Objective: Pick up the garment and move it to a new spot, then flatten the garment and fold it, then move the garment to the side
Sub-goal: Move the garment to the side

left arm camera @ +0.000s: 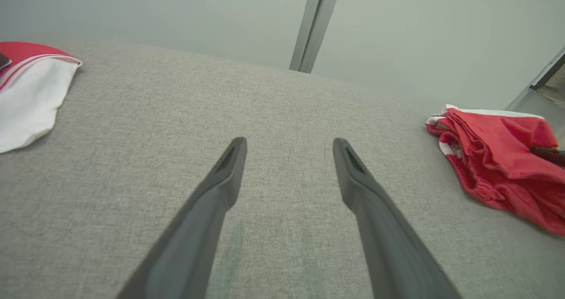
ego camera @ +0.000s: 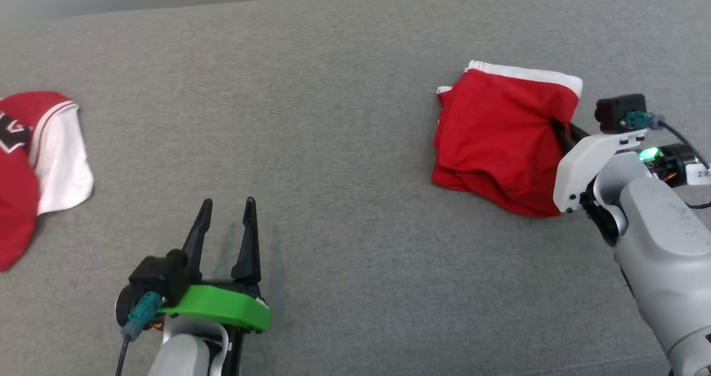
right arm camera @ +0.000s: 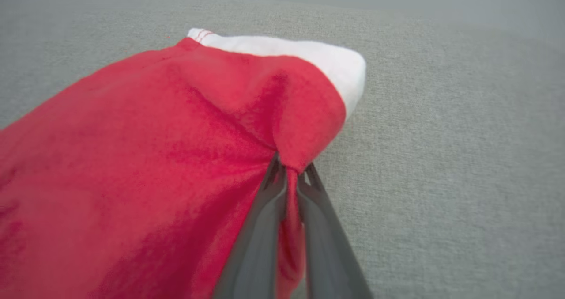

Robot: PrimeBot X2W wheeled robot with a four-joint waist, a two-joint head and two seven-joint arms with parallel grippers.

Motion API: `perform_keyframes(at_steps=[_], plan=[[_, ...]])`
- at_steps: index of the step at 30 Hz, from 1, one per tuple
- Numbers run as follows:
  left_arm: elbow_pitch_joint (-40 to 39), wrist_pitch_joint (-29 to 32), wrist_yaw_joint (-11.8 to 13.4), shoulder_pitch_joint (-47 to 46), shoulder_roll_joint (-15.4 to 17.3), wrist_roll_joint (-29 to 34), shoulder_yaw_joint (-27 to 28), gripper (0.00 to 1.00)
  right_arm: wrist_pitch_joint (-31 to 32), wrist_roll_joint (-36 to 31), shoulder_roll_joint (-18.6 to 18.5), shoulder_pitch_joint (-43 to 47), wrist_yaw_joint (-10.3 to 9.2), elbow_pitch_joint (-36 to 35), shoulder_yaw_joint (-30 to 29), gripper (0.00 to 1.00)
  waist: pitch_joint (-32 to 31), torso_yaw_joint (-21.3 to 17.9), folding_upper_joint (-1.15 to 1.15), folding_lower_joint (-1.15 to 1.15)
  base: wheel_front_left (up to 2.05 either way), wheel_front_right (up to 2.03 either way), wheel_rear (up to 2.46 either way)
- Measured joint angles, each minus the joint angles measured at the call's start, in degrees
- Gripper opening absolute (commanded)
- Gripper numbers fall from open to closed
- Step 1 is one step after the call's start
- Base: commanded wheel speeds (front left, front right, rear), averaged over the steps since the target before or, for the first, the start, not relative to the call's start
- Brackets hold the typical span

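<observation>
The folded red garment, perhaps shorts, lies near the right edge of the grey surface, the right gripper clenched on its right side, so the move aside seems in hand and next needs a gentle lift; the left gripper hangs released by the front edge.

Hardly anything here can be read. A small white tag on the wrist behind the right gripper starts with a "2", and the rest runs off the edge. Far out to the left of the left gripper, a red-and-white jersey carries bold black lettering, cropped too much to make out.
</observation>
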Motion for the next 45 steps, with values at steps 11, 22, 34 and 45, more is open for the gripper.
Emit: perform_keyframes(at_steps=[11,22,34,45], plan=[[1.5,0.0,-0.8,-4.2,1.6,3.0,-3.0,1.00,-5.6,1.5,-0.7,-1.0,0.00,2.9,-3.4,0.00,2.9,-12.8,0.00,0.00,0.00,0.00,0.00],[0.2,1.0,-1.1,-6.8,2.9,3.2,-4.8,1.00,-8.6,0.5,-4.0,-7.2,0.00,8.2,-4.9,0.00,8.5,-17.9,0.00,0.00,0.00,0.00,0.00],[-3.3,0.9,0.5,-7.5,4.1,2.2,-2.9,1.00,-9.4,-7.5,-12.9,-20.9,0.00,13.5,-4.5,0.12,13.3,-10.8,0.00,0.00,0.00,0.00,0.00],[-3.1,0.4,0.5,-8.2,3.5,1.9,-3.1,1.00,-14.5,-15.1,-14.3,-24.4,0.00,17.3,-8.8,1.00,16.5,-6.0,0.00,0.00,0.00,0.00,0.00]])
